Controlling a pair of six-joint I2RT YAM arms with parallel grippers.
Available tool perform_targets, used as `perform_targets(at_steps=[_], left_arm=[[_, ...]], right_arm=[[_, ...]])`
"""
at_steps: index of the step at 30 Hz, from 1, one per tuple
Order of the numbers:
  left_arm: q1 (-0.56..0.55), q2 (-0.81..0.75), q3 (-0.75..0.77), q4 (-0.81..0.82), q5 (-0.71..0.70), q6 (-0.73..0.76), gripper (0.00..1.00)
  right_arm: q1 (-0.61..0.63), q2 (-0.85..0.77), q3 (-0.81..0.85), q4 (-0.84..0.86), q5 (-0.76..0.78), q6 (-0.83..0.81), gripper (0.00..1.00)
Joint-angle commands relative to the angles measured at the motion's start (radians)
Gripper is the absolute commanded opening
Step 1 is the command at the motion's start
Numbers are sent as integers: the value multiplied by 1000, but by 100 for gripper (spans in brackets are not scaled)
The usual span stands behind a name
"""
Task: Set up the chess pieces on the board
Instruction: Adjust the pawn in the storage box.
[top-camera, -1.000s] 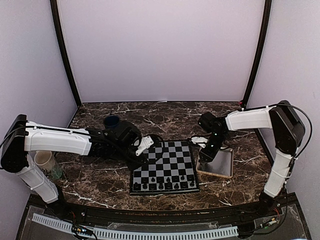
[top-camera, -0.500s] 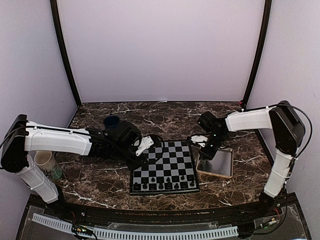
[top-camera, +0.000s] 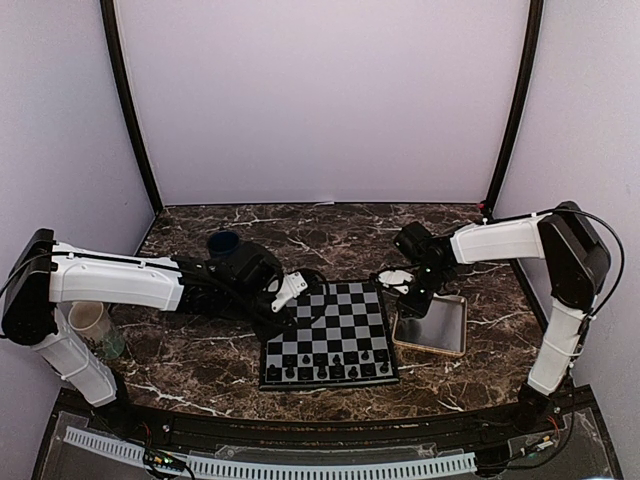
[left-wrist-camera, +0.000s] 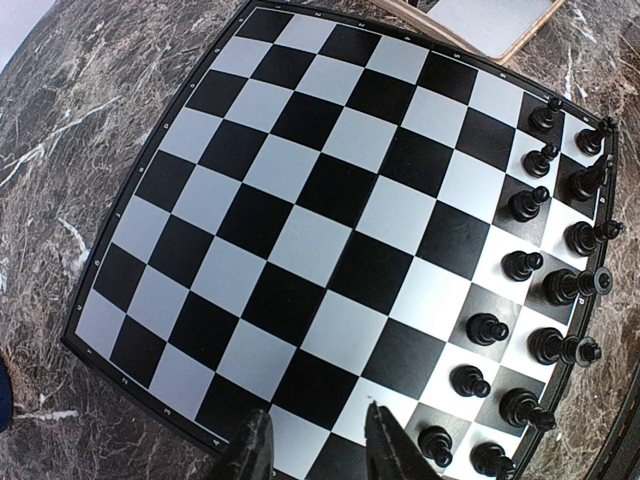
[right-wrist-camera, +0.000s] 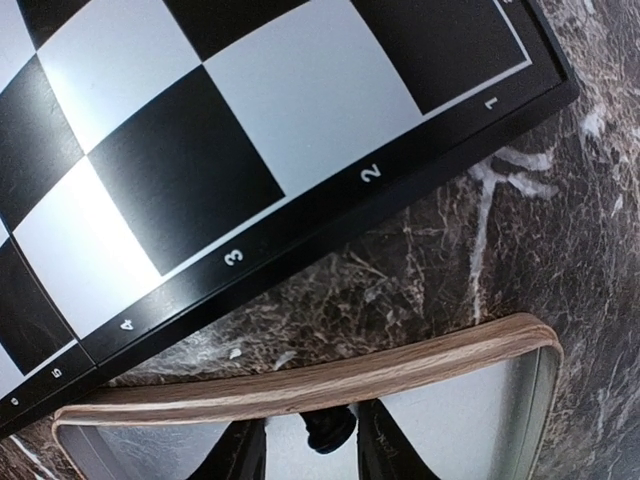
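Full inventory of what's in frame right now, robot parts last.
board: one, black and pale grey, table centre
pieces: at least fourteen, black, board's two near rows
tray: one, tan rim, right of board
single piece: one, black, just inside tray's board-side rim
blue cup: one, far left of board
beige cup: one, left edge, behind left arm
table: one, dark marble
left gripper: open, empty, over board's far-left corner
right gripper: straddling single piece, grip unclear
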Motion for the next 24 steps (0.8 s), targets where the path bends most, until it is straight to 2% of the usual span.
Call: perform_targets(at_steps=[1, 5, 13, 19, 24], left_arm=[[-5, -2, 0, 16, 2, -9, 34], [-5, -2, 2, 16, 4, -7, 34], [-5, 9, 3, 24, 9, -2, 34], [-5, 7, 6, 26, 10, -1, 34], [-5, 9, 10, 44, 27, -12, 34]], right_arm=[[7, 17, -30, 32, -34, -92, 33], [6, 22, -39, 13, -49, -118, 32], [6, 1, -59, 0, -58, -120, 21], [-1, -32, -72, -16, -53, -103, 17], [-62, -65, -38, -72, -215, -64, 17]])
